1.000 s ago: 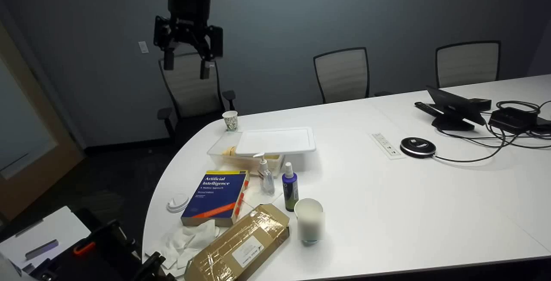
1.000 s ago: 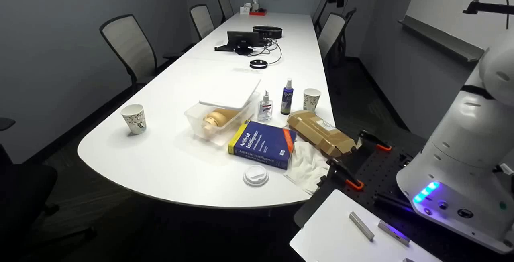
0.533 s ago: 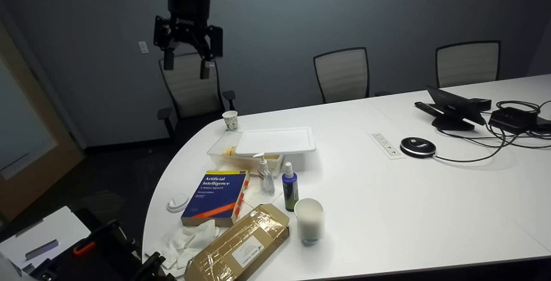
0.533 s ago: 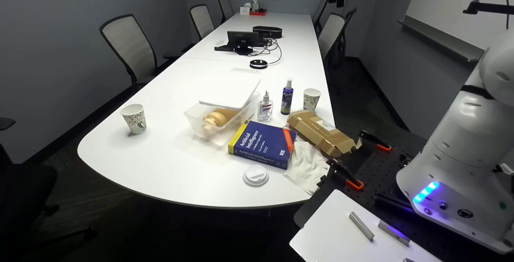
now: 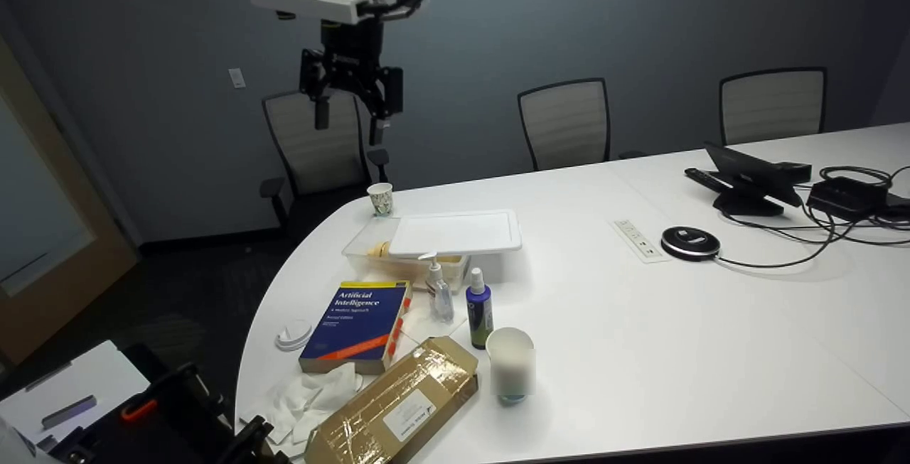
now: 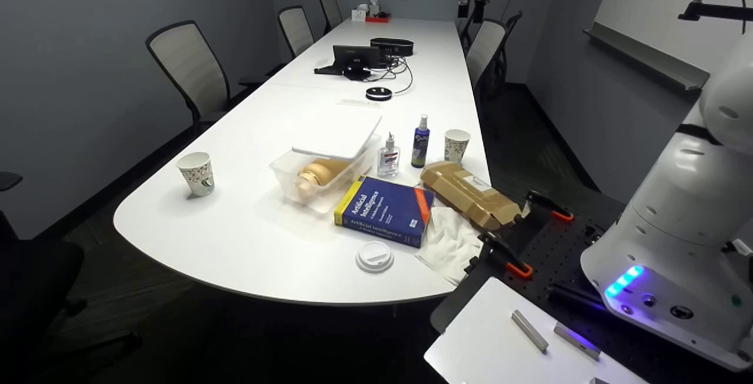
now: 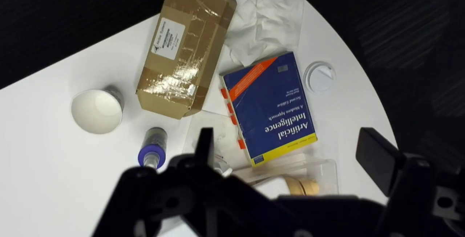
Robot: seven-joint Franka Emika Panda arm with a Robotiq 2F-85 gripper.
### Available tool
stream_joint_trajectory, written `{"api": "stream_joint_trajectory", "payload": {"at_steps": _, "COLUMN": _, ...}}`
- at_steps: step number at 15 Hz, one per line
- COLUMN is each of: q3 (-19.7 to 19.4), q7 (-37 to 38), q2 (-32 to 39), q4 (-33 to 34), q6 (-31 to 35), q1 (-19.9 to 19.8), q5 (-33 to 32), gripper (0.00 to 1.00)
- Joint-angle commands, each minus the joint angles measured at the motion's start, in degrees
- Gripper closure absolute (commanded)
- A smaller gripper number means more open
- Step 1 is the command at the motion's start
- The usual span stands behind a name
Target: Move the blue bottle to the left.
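Closest to the lens in the wrist view are your fingers [image 7: 379,159] — spread wide apart, high over the white surface [image 5: 640,336] and well away from the blue bottle [image 5: 479,316]. Going back through an exterior view, you meet a long cardboard box [image 5: 392,407] first, glossy with tape, with crumpled napkins [image 5: 311,398] beside it. A paper cup [image 5: 510,364] stands upright near the box's end. Just past that cup, and apart from it, you find the bottle, upright on the surface: deep blue body, greener toward the base, pale spray top. Neighbours crowd it — cup and box in front, a clear pump bottle [image 5: 440,299] just beyond. Near these lies a thick blue book [image 5: 357,325], an orange stripe across its cover, with a white cup lid [image 5: 293,336] beside it. Farther back, a see-through container [image 5: 405,269] holds a tan object [image 6: 316,174], its own flat lid [image 5: 458,232] resting across the top. Another patterned cup [image 5: 381,200] stands by the far edge; well apart from everything, you have a round black puck [image 5: 689,244] and a dark screen [image 5: 753,176].
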Motion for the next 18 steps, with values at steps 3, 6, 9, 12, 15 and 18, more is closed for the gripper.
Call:
{"api": "stream_joint_trajectory", "payload": {"at_steps": 3, "q3": 1.99, "q7": 3.4, "q2": 13.23, "q4": 7.57, "q6": 9.09, "q1": -3.86, "q5": 5.93, "gripper": 0.0}}
{"api": "stream_joint_trajectory", "payload": {"at_steps": 6, "q3": 3.13, "q7": 9.29, "q2": 19.23, "q4": 8.98, "q6": 16.84, "q1": -5.48, "q5": 6.11, "gripper": 0.0}}
{"api": "stream_joint_trajectory", "payload": {"at_steps": 9, "q3": 4.5, "q7": 14.37, "q2": 24.11, "q4": 9.02, "q6": 24.73, "q1": -6.77, "q5": 6.42, "gripper": 0.0}}
{"api": "stream_joint_trajectory", "payload": {"at_steps": 12, "q3": 6.18, "q7": 17.31, "q2": 28.28, "q4": 9.32, "q6": 29.75, "q1": -8.7, "q5": 9.26, "gripper": 0.0}}
{"api": "stream_joint_trajectory", "payload": {"at_steps": 15, "q3": 7.23, "q7": 18.94, "q2": 31.74, "q4": 10.21, "q6": 32.64, "q1": -10.21, "q5": 11.04, "gripper": 0.0}}
{"api": "stream_joint_trajectory", "payload": {"at_steps": 18, "q3": 7.58, "q7": 20.48, "q2": 34.79, "q4": 11.07, "q6": 35.37, "q1": -11.27, "q5": 10.66, "gripper": 0.0}}
